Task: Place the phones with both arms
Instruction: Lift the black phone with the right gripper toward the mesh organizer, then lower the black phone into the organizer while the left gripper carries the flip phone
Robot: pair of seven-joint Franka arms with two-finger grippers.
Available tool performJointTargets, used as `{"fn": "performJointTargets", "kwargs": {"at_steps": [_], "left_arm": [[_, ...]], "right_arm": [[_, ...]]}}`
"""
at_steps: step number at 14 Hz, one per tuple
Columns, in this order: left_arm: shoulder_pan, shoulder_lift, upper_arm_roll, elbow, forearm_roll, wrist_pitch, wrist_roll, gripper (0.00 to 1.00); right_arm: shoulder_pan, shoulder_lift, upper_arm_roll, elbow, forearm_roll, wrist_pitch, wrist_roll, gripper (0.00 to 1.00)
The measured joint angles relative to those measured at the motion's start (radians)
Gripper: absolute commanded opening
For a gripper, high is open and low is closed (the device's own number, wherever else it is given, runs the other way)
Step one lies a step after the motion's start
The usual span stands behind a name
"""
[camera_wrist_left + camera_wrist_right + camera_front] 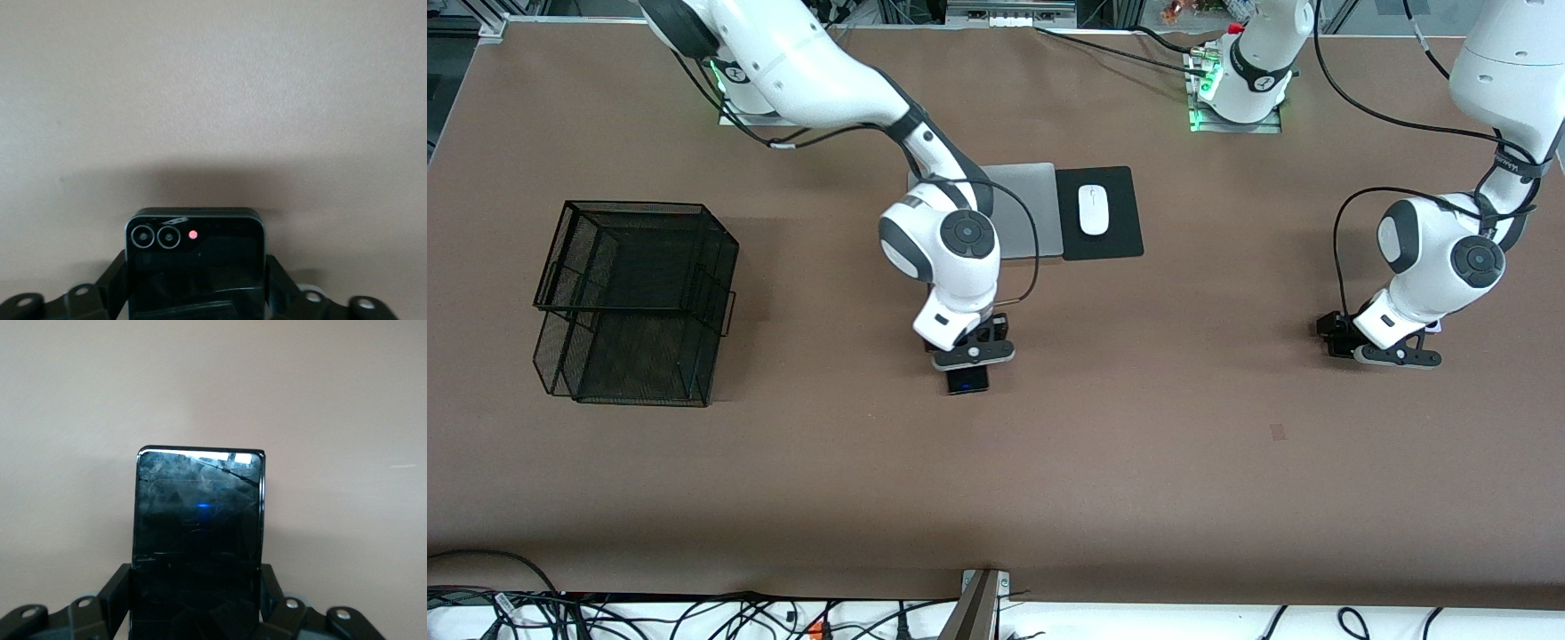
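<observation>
A: We start with the brown table (1138, 462), and on it the biggest item, the black wire-mesh basket (636, 302), which stands toward the right arm's end.

B: Then we have the silver laptop (1027, 209), closed and flat, close to the arms' bases. Just beside it lies a black mouse pad (1116, 236) with the white mouse (1092, 209) on it.

A: Now the phones. We see the long black phone (198, 540) near the table's middle, nearer to the front camera than the laptop. One end of it shows below the right gripper (971, 354) in the front view.

B: And in the right wrist view its glossy slab runs between the two fingers (119, 590), which press against its long edges. So we call the right gripper clamped on the long black phone, lifted above the table surface.

A: Toward the left arm's end, the left gripper (1392, 354) sits lower, at the table surface. Its wrist view shows a small folded phone (195, 267), dark-faced with two round lenses and a red dot.

B: The fingers (113, 277) stand open at both its sides. We can say they are closing on the small folded phone.
</observation>
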Motion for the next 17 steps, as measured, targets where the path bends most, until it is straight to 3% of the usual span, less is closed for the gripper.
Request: {"fn": "performJointTargets", "kwargs": {"at_steps": [2, 7, 9, 11, 14, 17], "left_arm": [[0.000, 0.000, 0.000, 0.003, 0.000, 0.000, -0.002, 0.36], [-0.011, 0.014, -0.001, 0.032, 0.000, -0.008, -0.037, 0.34], [-0.040, 0.018, -0.006, 0.081, 0.000, -0.078, -0.071, 0.33], [-0.074, 0.015, -0.011, 0.150, 0.000, -0.174, -0.108, 0.33], [-0.158, 0.009, -0.018, 0.245, 0.000, -0.288, -0.228, 0.28], [-0.274, 0.009, -0.023, 0.273, 0.000, -0.307, -0.373, 0.28]], "right_arm": [[-0.020, -0.117, -0.029, 0.002, 0.001, -0.175, -0.001, 0.07], [-0.162, -0.320, -0.066, -0.013, 0.066, -0.429, -0.164, 0.07], [-0.196, -0.381, -0.149, -0.055, 0.145, -0.456, -0.300, 0.07], [-0.205, -0.437, -0.269, -0.116, 0.242, -0.463, -0.447, 0.07], [-0.211, -0.505, -0.425, -0.225, 0.278, -0.463, -0.638, 0.06], [-0.213, -0.545, -0.541, -0.337, 0.296, -0.413, -0.775, 0.05]]}}
